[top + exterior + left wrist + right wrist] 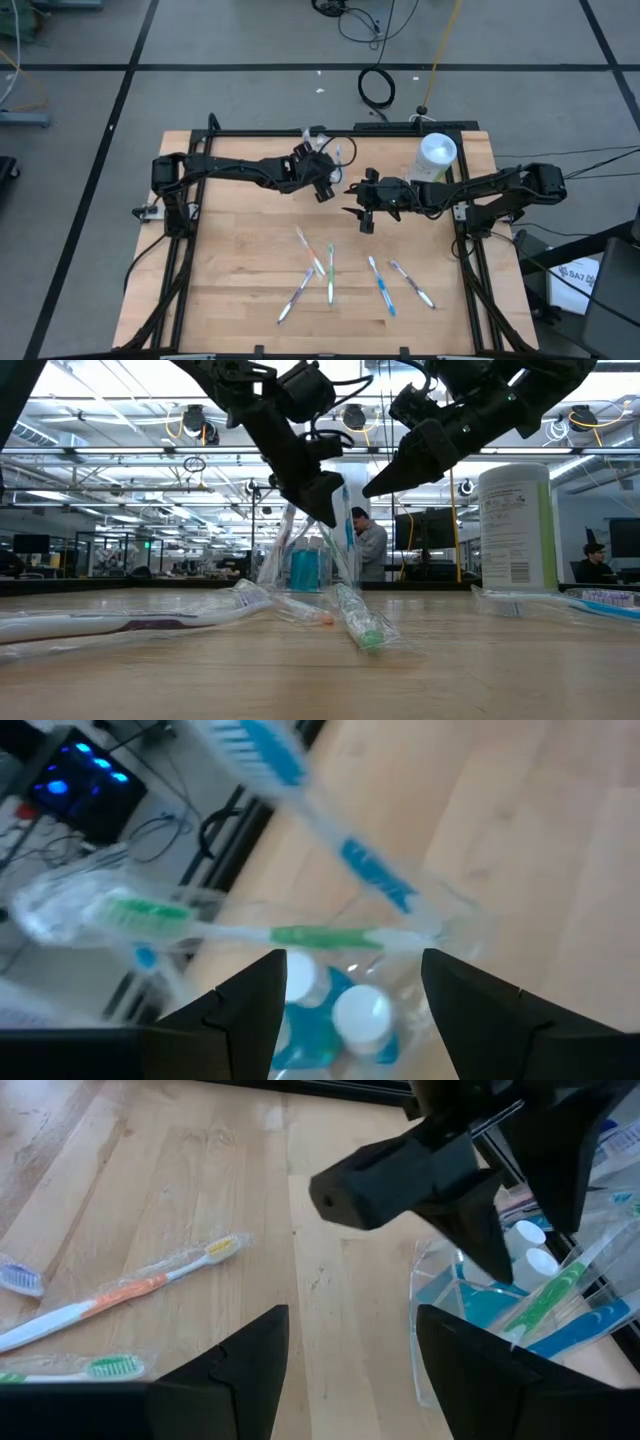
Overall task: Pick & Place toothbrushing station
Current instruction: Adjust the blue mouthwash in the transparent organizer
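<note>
A clear holder (322, 150) stands near the table's far edge. A green toothbrush (300, 934) and a blue one (370, 880) lean in it, beside blue-and-white tubes (350, 1015). My left gripper (323, 188) is open and empty just above the holder, on its near side; the left wrist view (355, 1010) looks down into it. My right gripper (363, 213) is open and empty over the table, right of the holder (470, 1300). Several wrapped toothbrushes lie flat on the near half of the table, among them an orange one (130, 1292) and a green one (330, 275).
A white canister (437, 155) stands at the far right of the table, behind my right arm. The black frame rails (300, 133) run along the table's edges. Bare wood lies between the grippers and the loose toothbrushes (380, 285). People show in the room beyond (372, 550).
</note>
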Motion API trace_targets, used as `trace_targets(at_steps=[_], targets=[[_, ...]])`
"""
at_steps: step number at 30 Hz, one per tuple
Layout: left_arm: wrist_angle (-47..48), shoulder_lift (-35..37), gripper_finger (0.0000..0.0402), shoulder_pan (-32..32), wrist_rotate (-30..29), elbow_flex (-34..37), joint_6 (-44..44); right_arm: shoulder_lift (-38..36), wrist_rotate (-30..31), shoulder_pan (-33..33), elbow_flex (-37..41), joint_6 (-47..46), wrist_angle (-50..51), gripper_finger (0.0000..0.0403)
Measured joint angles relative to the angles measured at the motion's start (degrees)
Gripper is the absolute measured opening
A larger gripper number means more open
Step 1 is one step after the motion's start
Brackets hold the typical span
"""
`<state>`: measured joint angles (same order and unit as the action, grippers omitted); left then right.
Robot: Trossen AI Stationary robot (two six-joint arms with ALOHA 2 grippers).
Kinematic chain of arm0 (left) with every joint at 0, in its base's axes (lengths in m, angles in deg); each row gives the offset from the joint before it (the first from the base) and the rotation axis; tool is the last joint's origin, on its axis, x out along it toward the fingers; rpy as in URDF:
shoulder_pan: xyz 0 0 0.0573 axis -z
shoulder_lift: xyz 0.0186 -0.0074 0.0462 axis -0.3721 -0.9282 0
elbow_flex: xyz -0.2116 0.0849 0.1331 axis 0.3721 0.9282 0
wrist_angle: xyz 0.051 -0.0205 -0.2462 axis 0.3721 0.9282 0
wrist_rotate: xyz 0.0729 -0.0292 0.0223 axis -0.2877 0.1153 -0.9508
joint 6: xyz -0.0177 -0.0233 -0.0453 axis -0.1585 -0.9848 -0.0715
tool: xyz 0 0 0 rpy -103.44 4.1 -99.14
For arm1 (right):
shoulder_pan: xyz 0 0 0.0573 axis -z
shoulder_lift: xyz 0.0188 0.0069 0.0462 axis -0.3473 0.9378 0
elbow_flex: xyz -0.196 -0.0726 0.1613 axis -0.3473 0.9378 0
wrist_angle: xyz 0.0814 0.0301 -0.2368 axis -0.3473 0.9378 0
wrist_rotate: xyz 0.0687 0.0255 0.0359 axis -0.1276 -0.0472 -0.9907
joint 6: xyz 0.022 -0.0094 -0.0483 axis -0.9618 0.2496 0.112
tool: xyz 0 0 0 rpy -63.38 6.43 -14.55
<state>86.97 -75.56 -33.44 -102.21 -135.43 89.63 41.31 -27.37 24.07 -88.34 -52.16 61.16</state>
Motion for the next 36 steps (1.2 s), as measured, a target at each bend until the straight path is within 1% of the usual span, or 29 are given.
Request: trace_targets(at_steps=[3,8,14,17,19,26,36], targets=[[1.2,0.0,0.0239,0.0,-1.7,0.0,-0.1,0.0,0.0,0.0,0.0,0.0,0.0,0.0212],[1.3,-0.2,0.0239,-0.6,0.6,0.0,-2.9,0.0,0.0,0.0,0.0,0.0,0.0,0.0212],[0.8,-1.4,0.0239,-0.7,0.0,0.0,-4.5,0.0,0.0,0.0,0.0,0.0,0.0,0.0212],[2.0,-2.3,0.0239,-0.7,-0.4,0.1,-5.5,0.0,0.0,0.0,0.0,0.0,0.0,0.0212],[0.9,-2.7,0.0239,-0.7,-0.5,0.1,-5.9,0.0,0.0,0.0,0.0,0.0,0.0,0.0212],[1.1,-2.7,0.0239,-0.9,-7.1,0.1,-6.1,0.0,0.0,0.0,0.0,0.0,0.0,0.0212],[3.5,-2.1,0.0239,-1.3,-7.6,0.1,-7.1,0.0,0.0,0.0,0.0,0.0,0.0,0.0212]])
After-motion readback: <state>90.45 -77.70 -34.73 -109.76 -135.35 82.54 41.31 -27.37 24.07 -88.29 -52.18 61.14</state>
